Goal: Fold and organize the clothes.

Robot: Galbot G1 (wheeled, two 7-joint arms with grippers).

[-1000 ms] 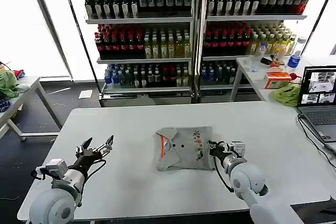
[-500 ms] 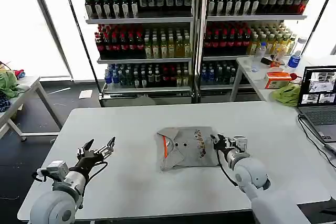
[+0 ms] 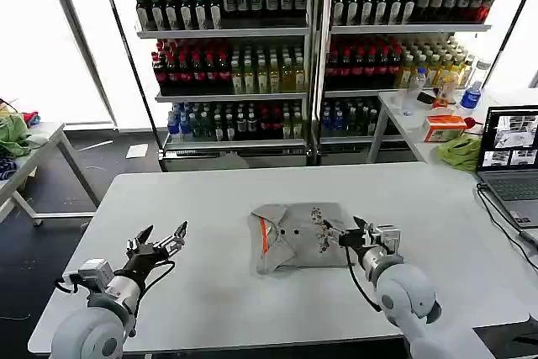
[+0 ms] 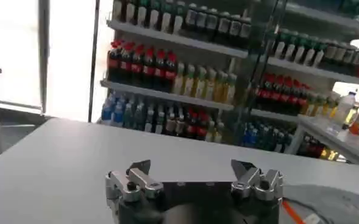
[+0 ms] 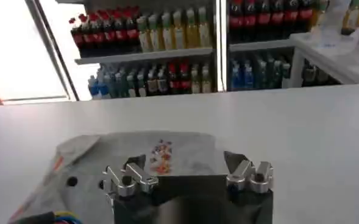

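Note:
One of the clothes, a light grey shirt (image 3: 294,237), lies folded at the middle of the white table (image 3: 210,199). It shows an orange strip (image 3: 264,235), small buttons and a multicoloured chest print (image 3: 319,229). My right gripper (image 3: 340,235) is open at the shirt's right edge, low over the print. In the right wrist view the shirt (image 5: 136,149) lies just beyond the open right gripper (image 5: 185,161), nothing held. My left gripper (image 3: 160,240) hovers open over bare table well left of the shirt. The left wrist view has the open left gripper (image 4: 191,165) and the shirt's edge (image 4: 331,204).
A laptop (image 3: 508,153) with a cable (image 3: 504,216) sits at the table's right edge. Bright green cloth (image 3: 461,150) lies on a side table at right, and more green cloth (image 3: 13,134) at far left. Bottle shelves (image 3: 311,48) stand behind.
My right arm has risen slightly, and the gripper has opened, still pointing left across the shirt's right edge. The shirt shifted a little. The left arm barely moved.

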